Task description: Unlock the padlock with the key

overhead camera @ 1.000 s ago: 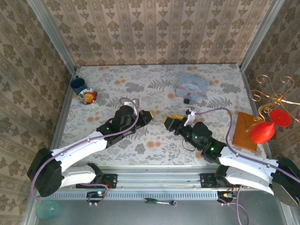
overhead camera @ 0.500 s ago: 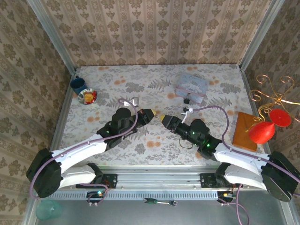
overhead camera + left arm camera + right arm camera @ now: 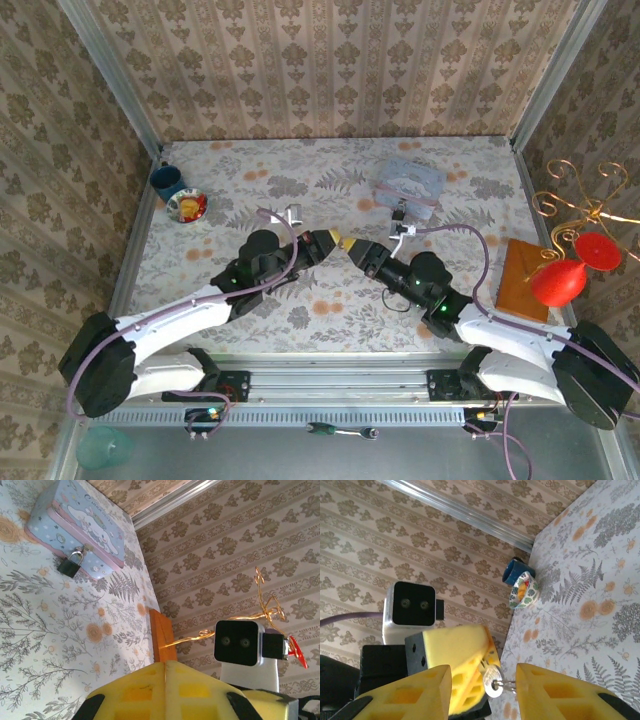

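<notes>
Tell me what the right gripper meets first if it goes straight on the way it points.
Likely the key, pinched in the shut left gripper: it sits between the open jaws of the right gripper.

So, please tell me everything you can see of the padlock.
The padlock is small, with a dark boxy body and a thin silvery shackle, seemingly metal. The shackle looks closed and hooked to the front of the pale blue box. The body lies on the table beside the box.
</notes>
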You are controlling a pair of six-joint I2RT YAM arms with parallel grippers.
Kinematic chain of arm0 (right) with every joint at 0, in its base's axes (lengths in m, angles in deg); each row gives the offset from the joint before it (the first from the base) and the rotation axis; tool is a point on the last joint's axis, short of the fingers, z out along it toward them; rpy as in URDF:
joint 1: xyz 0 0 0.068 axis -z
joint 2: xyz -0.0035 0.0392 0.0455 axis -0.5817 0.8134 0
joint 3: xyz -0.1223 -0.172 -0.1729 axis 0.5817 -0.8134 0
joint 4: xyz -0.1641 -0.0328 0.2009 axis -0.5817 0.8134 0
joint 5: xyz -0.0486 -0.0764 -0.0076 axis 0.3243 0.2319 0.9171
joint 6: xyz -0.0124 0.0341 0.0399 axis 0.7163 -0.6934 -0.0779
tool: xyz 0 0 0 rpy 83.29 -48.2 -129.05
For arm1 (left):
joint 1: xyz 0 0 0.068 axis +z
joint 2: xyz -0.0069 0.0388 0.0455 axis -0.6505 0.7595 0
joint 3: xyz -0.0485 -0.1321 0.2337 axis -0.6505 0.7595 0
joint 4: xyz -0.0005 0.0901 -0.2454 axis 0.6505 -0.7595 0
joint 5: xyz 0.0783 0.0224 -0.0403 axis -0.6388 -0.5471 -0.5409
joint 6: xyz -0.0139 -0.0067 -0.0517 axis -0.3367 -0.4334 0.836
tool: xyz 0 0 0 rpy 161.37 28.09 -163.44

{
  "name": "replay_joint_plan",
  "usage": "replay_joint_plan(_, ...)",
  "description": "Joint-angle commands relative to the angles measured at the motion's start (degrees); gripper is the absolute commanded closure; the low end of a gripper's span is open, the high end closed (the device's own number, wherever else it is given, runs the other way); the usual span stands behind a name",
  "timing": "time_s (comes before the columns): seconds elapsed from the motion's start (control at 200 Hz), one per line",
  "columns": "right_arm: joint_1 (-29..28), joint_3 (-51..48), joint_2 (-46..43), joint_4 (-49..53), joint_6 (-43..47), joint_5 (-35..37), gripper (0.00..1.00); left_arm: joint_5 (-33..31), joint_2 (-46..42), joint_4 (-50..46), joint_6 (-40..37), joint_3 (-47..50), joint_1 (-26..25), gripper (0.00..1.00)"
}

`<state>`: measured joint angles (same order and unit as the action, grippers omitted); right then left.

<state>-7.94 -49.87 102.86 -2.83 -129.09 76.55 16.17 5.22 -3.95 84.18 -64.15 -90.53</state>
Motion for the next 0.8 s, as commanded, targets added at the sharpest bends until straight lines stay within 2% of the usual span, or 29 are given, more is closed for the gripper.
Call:
replay_joint_plan(0.0,0.31,-1.66,0.56,-6.53,-1.08,-0.30,0.60,1.36,0.86,1.63,-0.29,-1.49,-1.09,1.00)
replay_joint_plan(0.355,0.52,-1.91,0.51,-2.66,0.57,-0.04,0.60,2.50,1.56,1.93,-0.29,-2.22,-1.04,1.00)
replay_joint_plan(0.46,0.48,-2.24,0.71,-2.49,1.58,-0.05,0.49,2.70,1.23,0.86,-0.53,-2.37,-0.74,1.00)
replay_joint_plan(0.535,0.53,-1.74,0.96,-2.47,2.53,-1.55,0.46,2.63,1.22,-0.55,-0.60,-2.70,-0.56,1.00)
replay_joint_plan(0.69,0.47,-1.79,0.81,-2.27,2.30,-2.66,0.48,2.22,1.14,1.06,-0.10,-1.72,-0.55,1.00)
replay_joint_plan(0.79,0.51,-1.93,0.55,-1.95,2.00,-2.66,0.58,2.28,1.40,1.83,0.36,-1.43,-0.53,1.00)
